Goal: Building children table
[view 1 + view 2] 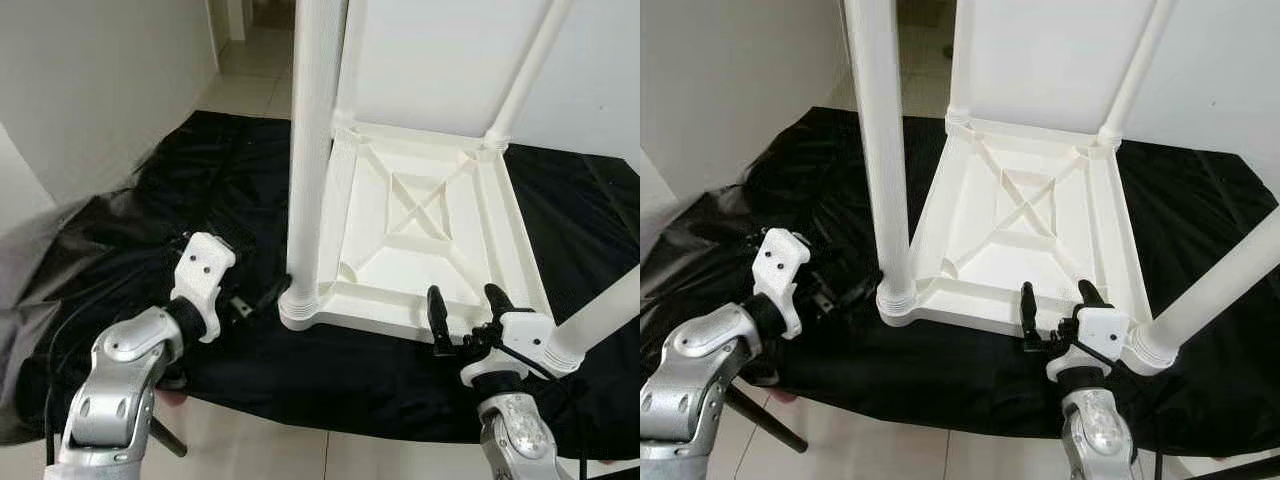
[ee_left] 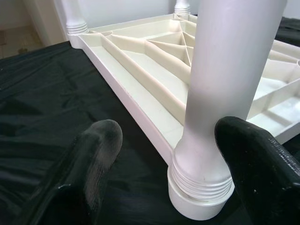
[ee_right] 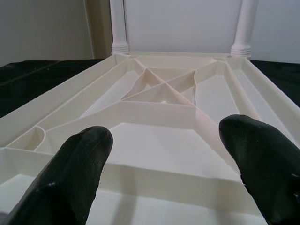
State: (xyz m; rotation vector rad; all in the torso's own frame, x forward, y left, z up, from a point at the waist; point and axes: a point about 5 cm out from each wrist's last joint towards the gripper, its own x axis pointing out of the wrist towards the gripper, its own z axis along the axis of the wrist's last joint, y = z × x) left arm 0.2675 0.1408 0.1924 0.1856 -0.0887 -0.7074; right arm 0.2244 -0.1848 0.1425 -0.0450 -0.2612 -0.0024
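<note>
While it lies upside down on a black cloth (image 1: 120,250) spread over a table (image 1: 260,445), the white plastic children table (image 1: 420,230) shows its ribbed underside, with an X-shaped brace at the middle. 4 white legs stand up from its corners: the near-left leg (image 1: 312,150), the near-right leg (image 1: 600,320) leaning out toward the right edge of the cloth, the far-right leg (image 1: 525,70), and the far-left leg (image 1: 960,50) behind. The tabletop sits toward the middle of the cloth, its near edge close to the cloth's near edge, with pale floor tiles below.

At the table's near-left corner the left gripper (image 2: 168,183) has its jaws spread wide, 1 finger on either side of the base of the near-left leg; in the left wrist view the threaded collar of that leg sits between the black fingers (image 2: 93,164), and no finger clearly touches it. The silver left arm (image 1: 115,390) reaches in from the near-left.

Just outside the near edge of the tabletop, beside the near-right leg, the right gripper (image 1: 467,310) points its jaws over the rim, spread apart and holding nothing; the right wrist view looks between its fingertips (image 3: 79,168) across the ribbed underside toward the 2 far legs.
</note>
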